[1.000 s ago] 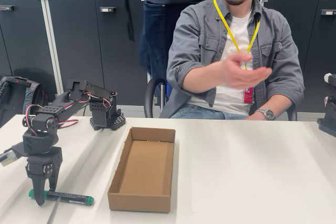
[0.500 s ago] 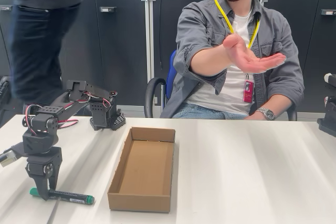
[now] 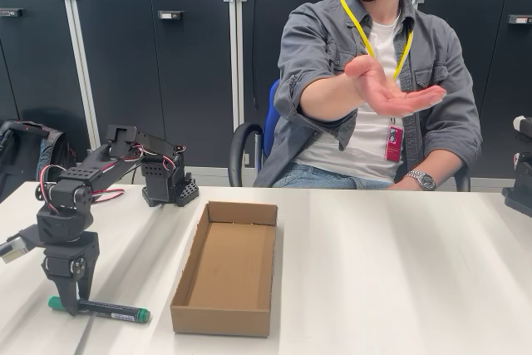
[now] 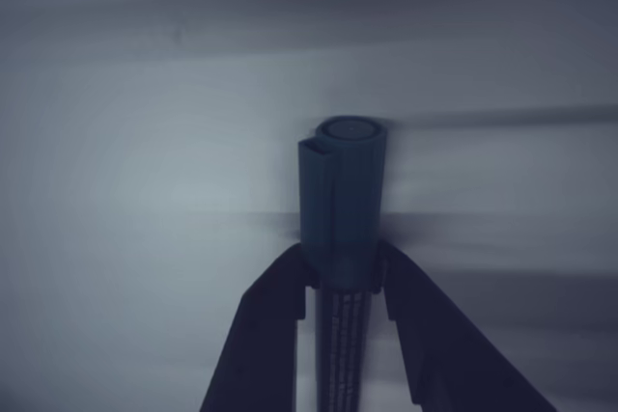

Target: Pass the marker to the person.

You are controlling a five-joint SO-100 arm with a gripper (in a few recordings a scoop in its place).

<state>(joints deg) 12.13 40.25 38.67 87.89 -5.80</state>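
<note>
The marker point(image 3: 104, 311), a dark barrel with green cap and green end, lies flat on the white table point(image 3: 399, 272) at the front left. My gripper point(image 3: 71, 305) points straight down over its left end, with the fingers closed around the barrel. In the wrist view the cap point(image 4: 343, 200) sticks out beyond the two dark fingers point(image 4: 275, 335), which press on the marker point(image 4: 340, 335) from both sides, so my gripper point(image 4: 343, 272) is shut on it. The person point(image 3: 324, 56) sits behind the table and holds an open hand point(image 3: 391, 93) out, palm up, at chest height.
An open, shallow cardboard box point(image 3: 229, 268) lies just right of the marker. My arm's base point(image 3: 166, 180) stands at the back left. A bag point(image 3: 25, 143) sits beyond the table's left edge, and black equipment point(image 3: 522, 180) sits at the right edge. Dark cabinets line the back.
A passer-by behind the table has walked off to the left. The seated person's hand rose and now stays held out. My fingers have narrowed onto the marker.
</note>
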